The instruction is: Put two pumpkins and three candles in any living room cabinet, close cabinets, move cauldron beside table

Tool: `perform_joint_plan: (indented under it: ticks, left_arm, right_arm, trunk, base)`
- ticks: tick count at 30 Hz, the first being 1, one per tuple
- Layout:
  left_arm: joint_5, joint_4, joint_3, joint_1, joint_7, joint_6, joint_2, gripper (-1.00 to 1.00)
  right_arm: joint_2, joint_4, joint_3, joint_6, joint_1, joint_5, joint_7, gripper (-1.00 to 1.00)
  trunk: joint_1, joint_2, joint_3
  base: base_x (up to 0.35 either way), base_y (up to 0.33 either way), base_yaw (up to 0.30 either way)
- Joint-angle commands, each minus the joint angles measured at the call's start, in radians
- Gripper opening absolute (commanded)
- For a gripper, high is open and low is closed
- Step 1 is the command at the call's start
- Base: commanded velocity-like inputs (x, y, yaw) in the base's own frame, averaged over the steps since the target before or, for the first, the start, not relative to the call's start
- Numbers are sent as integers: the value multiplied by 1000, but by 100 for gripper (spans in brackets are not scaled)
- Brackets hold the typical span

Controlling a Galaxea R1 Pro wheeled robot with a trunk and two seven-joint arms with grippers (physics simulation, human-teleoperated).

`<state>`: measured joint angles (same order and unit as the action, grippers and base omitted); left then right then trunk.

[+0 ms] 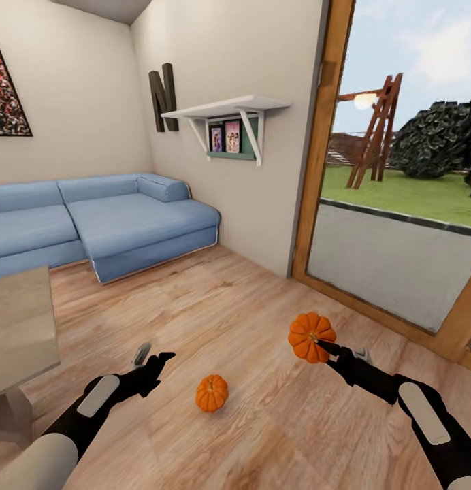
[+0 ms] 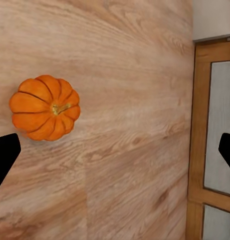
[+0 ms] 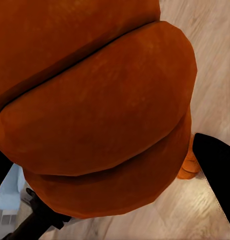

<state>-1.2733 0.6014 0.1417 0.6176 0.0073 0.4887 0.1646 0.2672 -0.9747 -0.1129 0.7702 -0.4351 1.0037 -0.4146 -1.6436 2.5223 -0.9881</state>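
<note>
The right gripper (image 1: pixel 325 346) pinches one pumpkin (image 1: pixel 311 336) up off the floor (image 1: pixel 263 422). The left gripper (image 1: pixel 154 358) is spread wide above the other pumpkin (image 1: pixel 212 393).

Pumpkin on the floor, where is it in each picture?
Head view: floor pumpkin low in the middle, between left hand and right hand.
Left wrist view: on the wooden floor, near one left-hand finger.
Right wrist view: an orange sliver past the held pumpkin may be it.
Shared landmark: the wooden floor.
</note>
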Motion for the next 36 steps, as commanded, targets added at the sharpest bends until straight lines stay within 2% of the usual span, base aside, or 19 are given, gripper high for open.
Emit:
perform_joint_plan:
  ticks: [1,11,22,29,36]
  left_arm:
    - [-5,1,4,1,1,1,1,100]
    - [-5,-1,4,1,-7,2,0,100]
    - [-3,-3,4,1,-15,0,0,100]
    - [-8,-8,2,1,-4,-5,-1,100]
    - [-11,-38,1,3,6,-11,-12,100]
  right_arm:
    - [0,0,-2,7,-1,6,0,-100]
    - [0,-1,-1,7,-1,6,0,-100]
    - [0,-1,-1,7,-1,6,0,-100]
    - [0,-1,-1,9,-1,6,0,-100]
    - [0,-1,-2,9,-1,6,-1,-100]
  trunk:
    - [0,0,-1]
    - [0,0,0]
    - [0,0,3]
    - [0,0,4]
    - [0,0,4]
  base:
    - [159,-222,30]
    - [151,-204,89]
    - [151,-3,229]
    - [86,-75,33]
    - [8,-123,3]
